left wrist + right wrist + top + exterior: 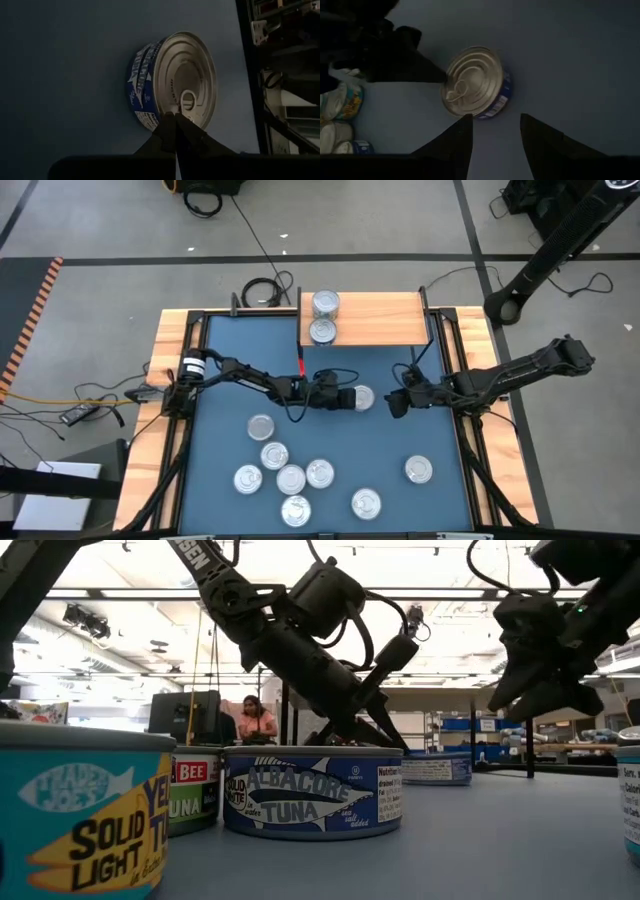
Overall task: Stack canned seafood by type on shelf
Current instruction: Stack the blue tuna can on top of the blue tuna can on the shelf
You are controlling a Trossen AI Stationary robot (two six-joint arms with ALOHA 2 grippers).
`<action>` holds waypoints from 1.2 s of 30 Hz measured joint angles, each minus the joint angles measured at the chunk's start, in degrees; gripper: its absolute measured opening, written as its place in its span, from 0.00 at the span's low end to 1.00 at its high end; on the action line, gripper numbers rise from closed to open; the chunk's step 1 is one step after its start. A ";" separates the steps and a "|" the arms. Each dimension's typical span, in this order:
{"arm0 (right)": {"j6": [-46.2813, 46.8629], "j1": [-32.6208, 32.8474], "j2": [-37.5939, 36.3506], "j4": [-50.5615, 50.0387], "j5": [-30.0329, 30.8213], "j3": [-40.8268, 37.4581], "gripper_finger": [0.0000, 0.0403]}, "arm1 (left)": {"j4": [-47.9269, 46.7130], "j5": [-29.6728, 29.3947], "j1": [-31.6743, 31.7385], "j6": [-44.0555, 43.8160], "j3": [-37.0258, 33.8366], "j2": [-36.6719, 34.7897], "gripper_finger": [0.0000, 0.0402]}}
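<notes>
Left claw (342, 398): closed, tips touching a tuna can (362, 397) at frame centre.
Right claw (393, 402): open, just right of it.

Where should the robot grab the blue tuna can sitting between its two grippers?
By the rim of the lid, coming in at a slant. The blue tuna can lies flat on the table, lid up, so its rim is within reach. The lid is not smooth: it has a pull ring. The open right gripper looks better placed than the shut left gripper, whose tip is at the lid.
</notes>
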 joint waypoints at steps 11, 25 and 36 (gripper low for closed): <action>2.30 -1.06 5.17 7.62 -2.35 0.00 0.43 | -3.48 1.99 -0.37 1.54 -0.17 0.20 0.00; -15.40 -0.62 7.40 21.92 -2.83 0.04 0.50 | -1.23 4.30 -0.30 1.72 -0.22 0.22 0.00; -27.37 1.39 7.40 13.90 -6.01 2.69 0.50 | -0.56 5.27 -0.35 1.53 -0.22 0.22 0.00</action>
